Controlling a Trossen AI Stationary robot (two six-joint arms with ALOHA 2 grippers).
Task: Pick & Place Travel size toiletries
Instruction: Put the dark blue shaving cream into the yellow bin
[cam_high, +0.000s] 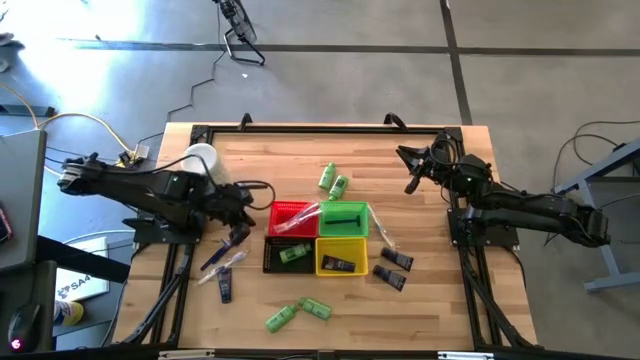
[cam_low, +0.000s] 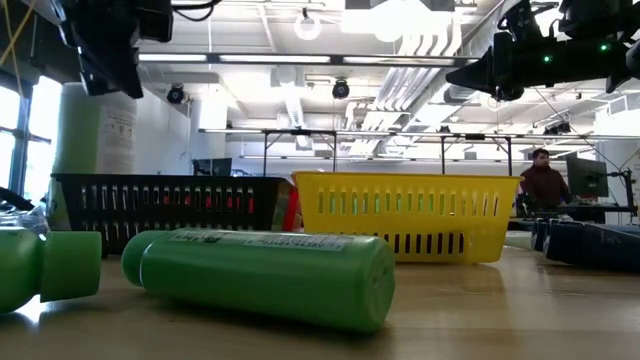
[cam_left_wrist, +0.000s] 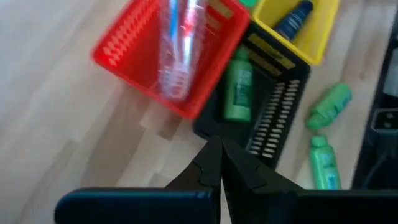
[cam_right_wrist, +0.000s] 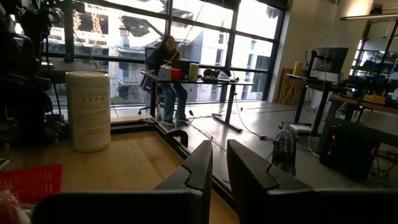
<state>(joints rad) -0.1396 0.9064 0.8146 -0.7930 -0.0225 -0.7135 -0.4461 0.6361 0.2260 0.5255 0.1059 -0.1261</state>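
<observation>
Four small baskets sit together mid-table: red (cam_high: 290, 217), green (cam_high: 343, 218), black (cam_high: 290, 253), yellow (cam_high: 341, 256). A clear toothbrush packet (cam_left_wrist: 177, 50) lies in the red basket, one end over its rim. The black basket holds a green bottle (cam_left_wrist: 237, 87) and the yellow one a dark blue tube (cam_left_wrist: 293, 18). More green bottles (cam_high: 333, 181) (cam_high: 297, 313), dark tubes (cam_high: 395, 268) and packets (cam_high: 224, 262) lie loose on the table. My left gripper (cam_left_wrist: 221, 158) hovers shut and empty above the table, just left of the red basket. My right gripper (cam_right_wrist: 219, 165) is raised near the far right, slightly open and empty.
A white round canister (cam_high: 201, 160) stands at the far left, behind my left arm. In the low view two green bottles (cam_low: 260, 275) (cam_low: 45, 265) lie in front of the black basket (cam_low: 170, 205) and yellow basket (cam_low: 405, 210). A person sits at a desk beyond the table.
</observation>
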